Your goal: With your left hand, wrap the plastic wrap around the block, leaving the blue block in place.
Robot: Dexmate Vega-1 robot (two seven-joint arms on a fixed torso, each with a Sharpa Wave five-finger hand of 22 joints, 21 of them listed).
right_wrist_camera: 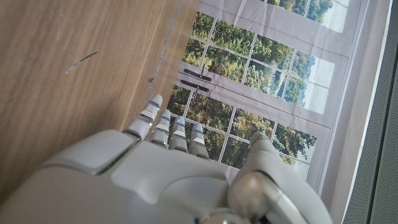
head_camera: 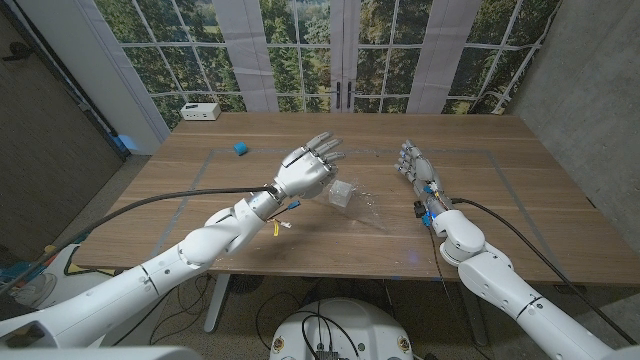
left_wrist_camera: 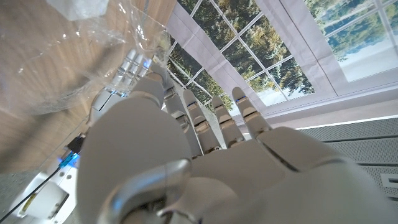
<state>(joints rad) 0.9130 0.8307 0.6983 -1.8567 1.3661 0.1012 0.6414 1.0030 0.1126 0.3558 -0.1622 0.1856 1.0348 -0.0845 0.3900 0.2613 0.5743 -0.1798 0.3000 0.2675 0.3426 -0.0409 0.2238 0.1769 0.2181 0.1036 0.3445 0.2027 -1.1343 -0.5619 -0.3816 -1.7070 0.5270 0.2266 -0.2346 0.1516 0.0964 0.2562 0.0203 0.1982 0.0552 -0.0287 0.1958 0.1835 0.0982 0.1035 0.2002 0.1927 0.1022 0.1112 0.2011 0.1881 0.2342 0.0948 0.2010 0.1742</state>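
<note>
Head view: my left hand (head_camera: 305,170) hovers spread, holding nothing, just beside the block (head_camera: 342,194) on its plastic wrap (head_camera: 362,208) mid-table. The film looks flimsy, probably clingy; I'd pinch a loose edge.

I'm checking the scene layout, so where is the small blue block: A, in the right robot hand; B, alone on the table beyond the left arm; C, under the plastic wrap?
B: the blue block sits alone on the table, apart from the plastic wrap.
</note>
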